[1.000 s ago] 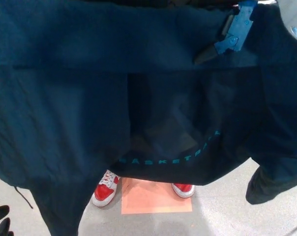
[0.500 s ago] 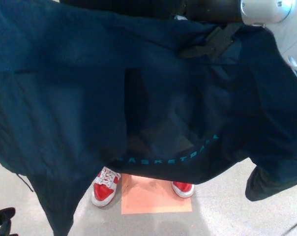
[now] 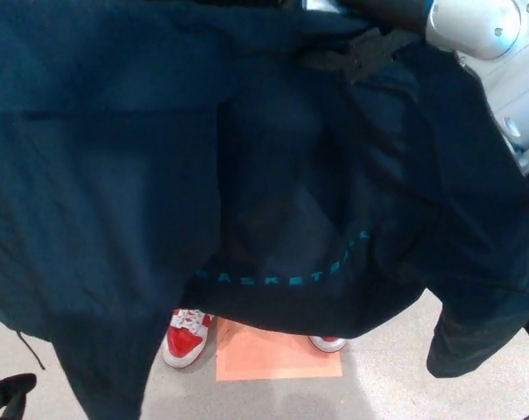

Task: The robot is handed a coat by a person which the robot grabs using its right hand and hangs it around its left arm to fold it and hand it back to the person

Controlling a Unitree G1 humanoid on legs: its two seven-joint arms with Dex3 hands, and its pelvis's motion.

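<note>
A dark navy coat (image 3: pixel 116 175) with teal lettering fills nearly the whole head view and hangs down in front of me. My right arm (image 3: pixel 479 31), silver and white, comes in at the top right. Its black hand (image 3: pixel 352 54) is shut on the coat's upper edge. At the bottom left corner, below the coat's hem, my left hand (image 3: pixel 6 394) is open and holds nothing. A loose sleeve (image 3: pixel 466 337) dangles at the lower right.
A person's red and white shoes (image 3: pixel 186 337) stand on the pale floor behind the coat, on either side of an orange square (image 3: pixel 278 357). The coat hides the rest of the person.
My right hand has drawn the coat's top edge left and up. The cloth has swung lower, so the lettering and hem now cover more of the shoes.
</note>
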